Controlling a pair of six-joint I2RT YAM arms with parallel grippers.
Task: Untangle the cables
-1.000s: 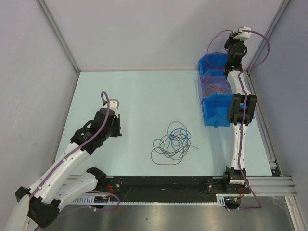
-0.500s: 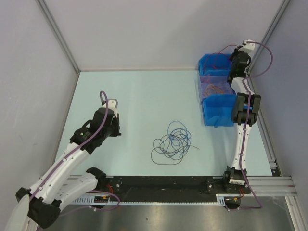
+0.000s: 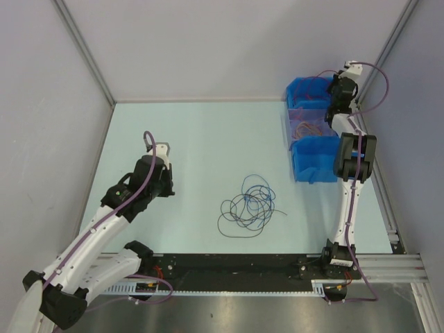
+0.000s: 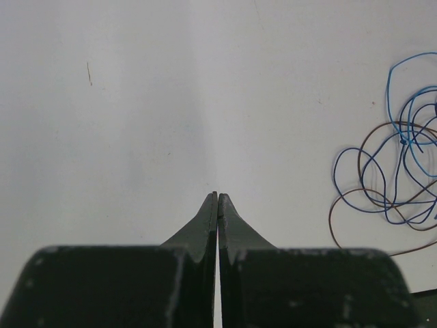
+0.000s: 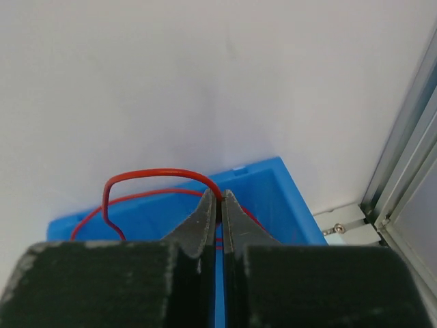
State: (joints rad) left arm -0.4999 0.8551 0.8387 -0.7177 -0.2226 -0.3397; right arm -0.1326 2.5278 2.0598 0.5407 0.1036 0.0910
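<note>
My right gripper [image 5: 220,195] is pinched on a red wire [image 5: 157,172], which arches up from my fingertips above the far blue bin [image 5: 273,188] at the back right of the table [image 3: 194,139]. I judge this to be the drop-off of one freed cable. The next move calls for parting the jaws low enough that the wire falls inside the walls. My left gripper [image 4: 217,198] is pressed together on nothing, hanging over bare surface. The tangle [image 3: 248,207] — blue and dark loops — lies mid-table, off to its right.
</note>
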